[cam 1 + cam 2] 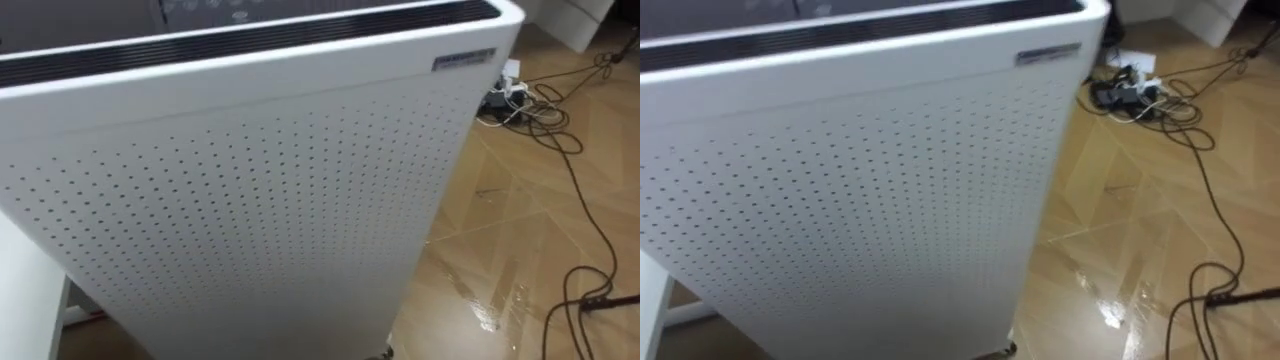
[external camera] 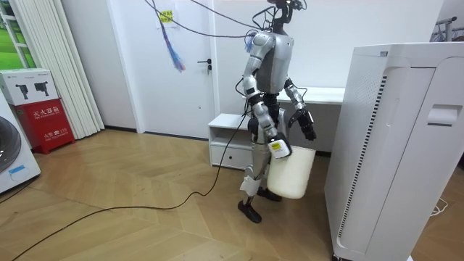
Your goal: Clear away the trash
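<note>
In the room view I stand on the wooden floor, close to a tall white perforated appliance [image 2: 391, 145] and facing it. My right hand [image 2: 276, 148] grips the rim of a white bin [image 2: 291, 174], which hangs beside my legs, clear of the floor. My left hand [image 2: 308, 129] hangs free at hip height on the appliance side. In the eye views the appliance's perforated panel [image 1: 250, 200] stands right in front of me.
To the right of the appliance, a power strip with tangled cables [image 1: 508, 95] lies on the floor, and a dark cable [image 1: 590, 280] loops nearby. Behind me are a low white cabinet [image 2: 228, 141] and a desk. Another cable [image 2: 145, 206] trails over the floor.
</note>
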